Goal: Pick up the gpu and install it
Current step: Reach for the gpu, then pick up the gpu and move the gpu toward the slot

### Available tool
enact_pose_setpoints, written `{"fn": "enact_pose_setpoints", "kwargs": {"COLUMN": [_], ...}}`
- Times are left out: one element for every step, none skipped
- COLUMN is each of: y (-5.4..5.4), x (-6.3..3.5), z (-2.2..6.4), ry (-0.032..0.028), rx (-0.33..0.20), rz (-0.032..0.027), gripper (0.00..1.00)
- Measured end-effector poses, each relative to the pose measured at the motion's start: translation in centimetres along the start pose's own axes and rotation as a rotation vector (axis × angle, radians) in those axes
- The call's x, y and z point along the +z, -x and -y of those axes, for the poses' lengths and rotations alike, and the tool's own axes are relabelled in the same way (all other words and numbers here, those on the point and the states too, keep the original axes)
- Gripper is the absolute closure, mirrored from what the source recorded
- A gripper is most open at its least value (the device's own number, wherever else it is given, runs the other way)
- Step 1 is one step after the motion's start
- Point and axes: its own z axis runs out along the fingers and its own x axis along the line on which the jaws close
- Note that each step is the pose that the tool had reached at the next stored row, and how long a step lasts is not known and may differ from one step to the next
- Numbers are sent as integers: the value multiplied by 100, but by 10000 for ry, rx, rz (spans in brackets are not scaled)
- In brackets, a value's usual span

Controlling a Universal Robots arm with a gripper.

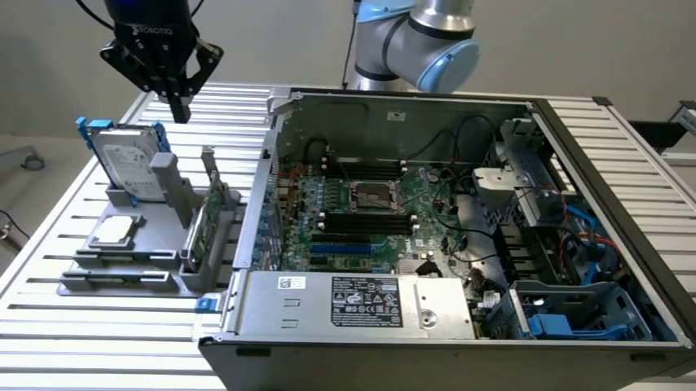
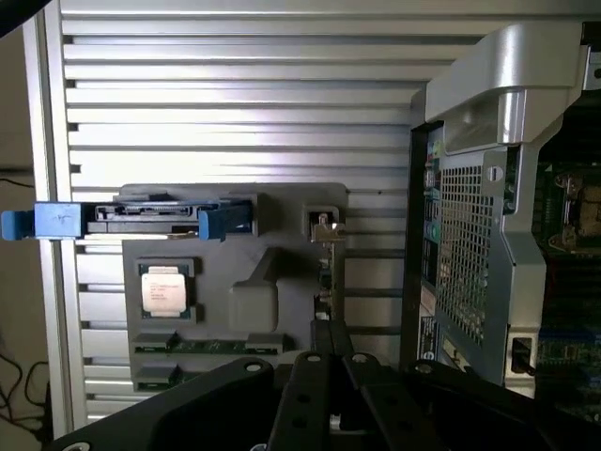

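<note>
The gpu stands on edge in a slot of the grey holder, its green board facing the computer case. In the wrist view the gpu is seen edge-on, with its silvery bracket end at one tip. My gripper hangs high above the holder's far end, well clear of the gpu, with its black fingers pressed together and nothing between them. In the wrist view my gripper points down roughly over the line of the card.
The open computer case lies at the exterior view's right of the holder, motherboard and blue slot exposed. A silver hard drive with blue rails and a small square chip also sit in the holder. A slatted aluminium table lies beneath.
</note>
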Motion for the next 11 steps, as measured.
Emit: {"fn": "enact_pose_setpoints", "kwargs": {"y": [0,0,0,0,0,0,0,0,0,0,0], "x": [0,0,0,0,1,0,0,0,0,0,1], "z": [0,1,1,1,1,1,1,1,1,1,1], "ry": [0,0,1,0,1,0,0,0,0,0,1], "rx": [-1,-1,-2,-1,-1,-2,-2,-2,-2,-2,-2], "rz": [0,1,1,1,1,1,1,1,1,1,1], "gripper": [89,89,89,89,89,89,89,89,89,89,89]}}
